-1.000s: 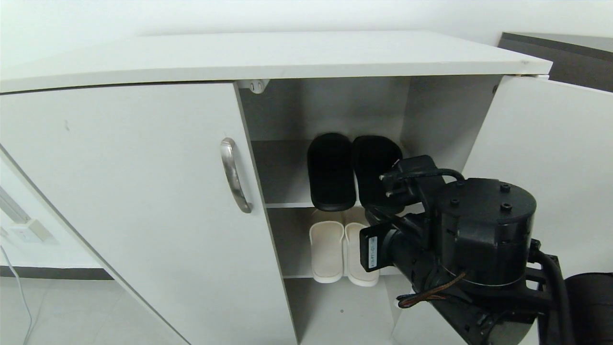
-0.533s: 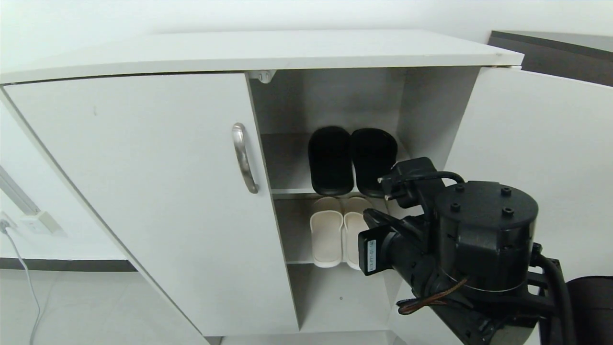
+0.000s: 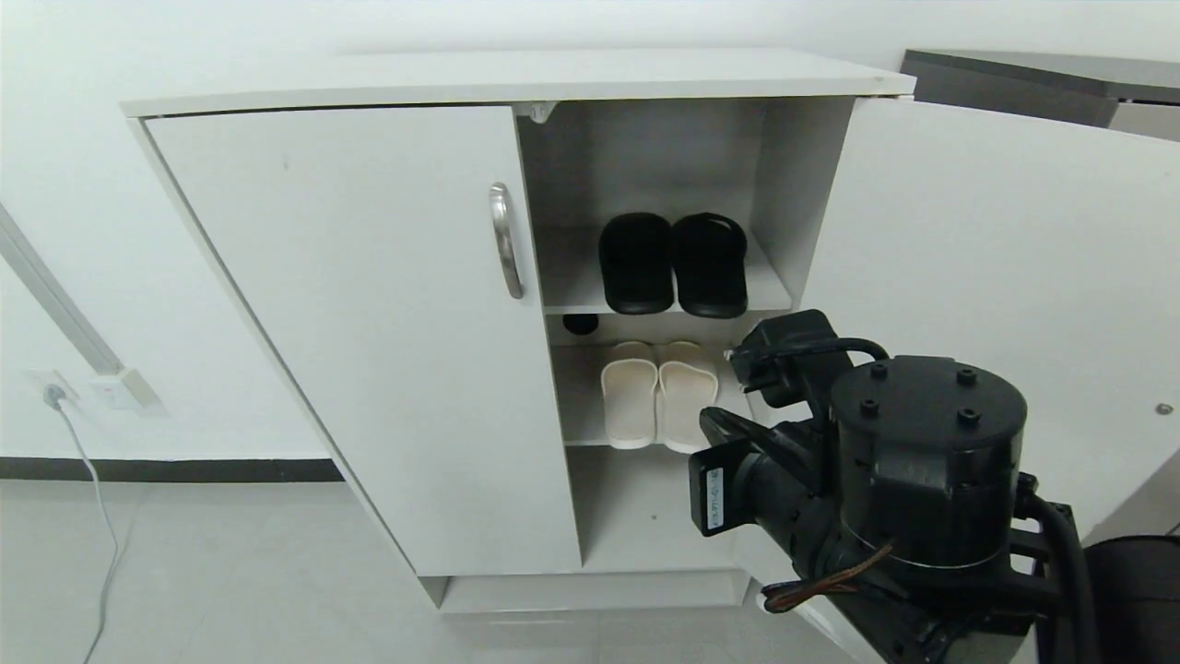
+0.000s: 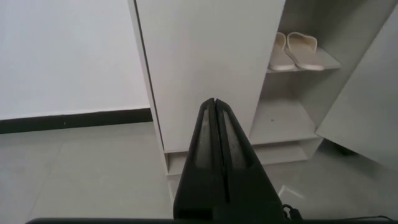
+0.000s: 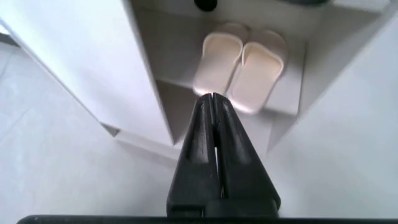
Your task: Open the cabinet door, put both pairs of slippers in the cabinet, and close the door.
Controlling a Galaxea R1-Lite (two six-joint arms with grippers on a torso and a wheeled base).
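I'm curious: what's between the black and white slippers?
The upper shelf, holding the black slippers, separates them from the white slippers below; the head view shows it.

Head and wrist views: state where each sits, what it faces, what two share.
Head view: on the head, facing forward and down at the open cabinet; right arm shows lower right.
Left wrist view: on the left wrist, facing the closed left door and floor; shut left tool shows.
Right wrist view: on the right wrist, facing the white slippers; shut right tool shows.
Shared: both wrist views show the white slippers.
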